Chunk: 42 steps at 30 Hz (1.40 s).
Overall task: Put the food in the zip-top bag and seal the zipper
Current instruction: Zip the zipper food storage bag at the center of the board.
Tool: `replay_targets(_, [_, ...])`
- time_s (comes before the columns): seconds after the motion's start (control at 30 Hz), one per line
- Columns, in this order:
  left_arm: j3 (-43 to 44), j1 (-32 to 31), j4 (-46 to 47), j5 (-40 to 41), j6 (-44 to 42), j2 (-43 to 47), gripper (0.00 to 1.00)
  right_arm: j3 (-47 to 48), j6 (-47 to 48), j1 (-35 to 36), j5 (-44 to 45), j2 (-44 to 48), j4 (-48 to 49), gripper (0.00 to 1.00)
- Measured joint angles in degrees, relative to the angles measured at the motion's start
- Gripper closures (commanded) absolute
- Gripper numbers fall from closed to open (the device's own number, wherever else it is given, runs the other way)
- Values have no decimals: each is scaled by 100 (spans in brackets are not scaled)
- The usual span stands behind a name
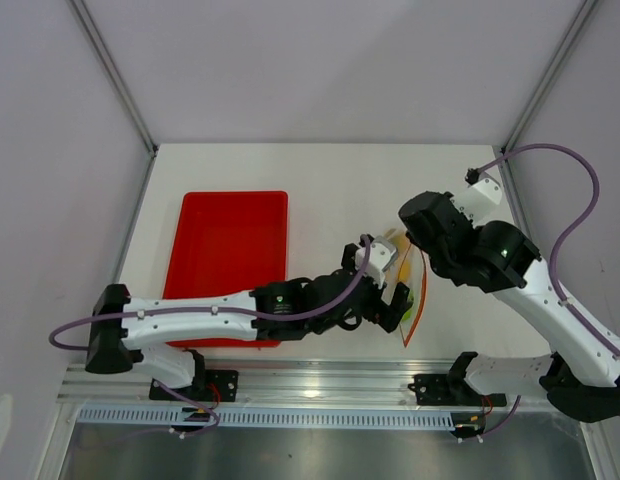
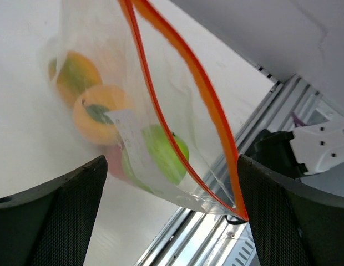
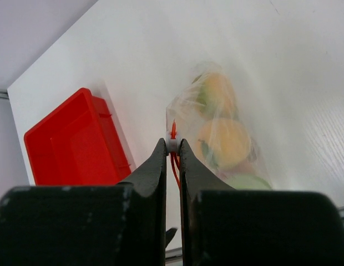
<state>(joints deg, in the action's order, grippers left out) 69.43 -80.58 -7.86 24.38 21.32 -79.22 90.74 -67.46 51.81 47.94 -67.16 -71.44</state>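
Observation:
The clear zip-top bag hangs with the food inside: a green apple, an orange ball, a peach-pink fruit and another orange-yellow fruit. The orange-red zipper runs down to the bag's lower corner. My left gripper is open, its fingers standing either side of that corner; the zipper's end is close to the right-hand finger. My right gripper is shut on the zipper's top end, at a small white piece. The bag hangs beyond it. In the top view the bag sits between both grippers.
A red tray lies left of the bag on the white table and also shows in the right wrist view. The table's metal rail runs along the near edge just below the left gripper.

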Motion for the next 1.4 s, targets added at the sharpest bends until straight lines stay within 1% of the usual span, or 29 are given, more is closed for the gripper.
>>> replay_targets(0.1, [188, 7, -306, 101, 256, -411, 2, 0, 20, -26, -61, 72, 46, 100])
replay_targets(0.23, [280, 7, -662, 144, 557, -772, 7, 0, 22, -31, -92, 122, 61, 100])
replay_targets(0.3, [363, 13, -848, 208, 699, -894, 16, 0, 22, -31, -133, 127, 63, 100])
replay_targets(0.33, [428, 28, -957, 245, 756, -935, 23, -2, 22, -31, -151, 129, 63, 100])
replay_targets(0.37, [476, 46, -1021, 254, 824, -955, 35, -7, 24, -31, -173, 140, 70, 100])
replay_targets(0.43, [507, 101, -1075, 236, 901, -953, 46, -55, 46, -33, -212, 184, 116, 100])
replay_targets(0.47, [507, 164, -1093, 197, 953, -951, 63, -92, 59, -37, -240, 219, 138, 100])
replay_targets(0.53, [505, 278, -1126, 96, 1027, -951, 77, -181, 127, -50, -310, 304, 195, 100])
replay_targets(0.57, [501, 330, -1143, 44, 1014, -949, 90, -214, 164, -59, -350, 339, 221, 98])
replay_targets(0.63, [431, 431, -1115, -83, 929, -903, 99, -330, 299, -83, -450, 435, 345, 96])
replay_targets(0.67, [363, 470, -1113, -138, 874, -852, 99, -398, 382, -98, -516, 487, 411, 92])
replay_targets(0.73, [227, 527, -1095, -323, 758, -745, 99, -577, 608, -153, -682, 595, 581, 88])
replay_targets(0.77, [146, 575, -1097, -452, 706, -673, 99, -673, 772, -184, -798, 654, 688, 82])
replay_targets(0.83, [31, 669, -1139, -734, 649, -544, 99, -859, 1130, -275, -1119, 763, 938, 75])
replay_targets(0.87, [-48, 763, -1139, -949, 592, -452, 99, -927, 1331, -323, -1292, 807, 1032, 62])
replay_targets(0.93, [-223, 975, -1169, -1327, 472, -232, 100, -1049, 1784, -459, -1722, 892, 1246, 51])
replay_targets(0.97, [-295, 1073, -1178, -1523, 398, -129, 99, -1099, 2017, -533, -1928, 925, 1357, 44])
replay_targets(1.03, [-483, 1309, -1163, -2037, 234, 140, 99, -1180, 2551, -699, -2441, 988, 1554, 37])
replay_targets(1.1, [-651, 1576, -1150, -2579, 61, 380, 99, -1233, 2999, -811, -2868, 1045, 1692, 34])
replay_targets(1.13, [-717, 1696, -1152, -2889, -33, 481, 99, -1246, 3252, -859, -3080, 1069, 1757, 31])
replay_targets(1.23, [-820, 2004, -1174, -3665, -350, 614, 99, -1263, 3947, -1001, -3602, 1139, 1921, 29])
replay_targets(1.4, [-990, 2455, -1252, -4771, -802, 621, 99, -1318, 4813, -1360, -4332, 1327, 2131, 28])
